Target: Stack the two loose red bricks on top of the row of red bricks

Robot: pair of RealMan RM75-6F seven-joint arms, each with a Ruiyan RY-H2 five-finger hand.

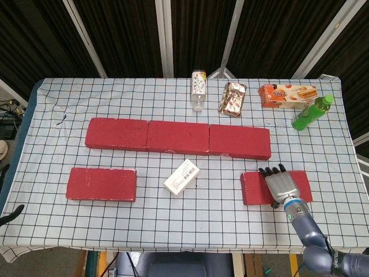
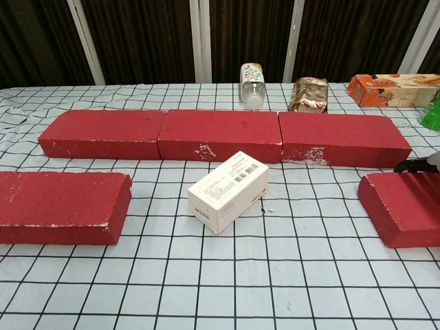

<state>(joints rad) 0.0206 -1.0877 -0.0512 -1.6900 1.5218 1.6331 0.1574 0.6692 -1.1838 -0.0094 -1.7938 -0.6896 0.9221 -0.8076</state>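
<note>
My right hand (image 1: 282, 185) lies flat on the lower-right loose brick (image 1: 256, 188), fingers together, not clamped. Brick's long axis runs left-right; row (image 1: 177, 137) lies toward upper left.

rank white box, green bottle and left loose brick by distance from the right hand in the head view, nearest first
From the right hand:
1. White box, middle of the table, to its left.
2. Green bottle, far right edge; fairly close to the box's distance.
3. Left loose brick, far left side.

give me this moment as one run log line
phase: reach | right hand: over right loose brick, grip unclear | left hand: at far left edge of view | left loose brick: on table | row of red bricks: nothing stacked
</note>
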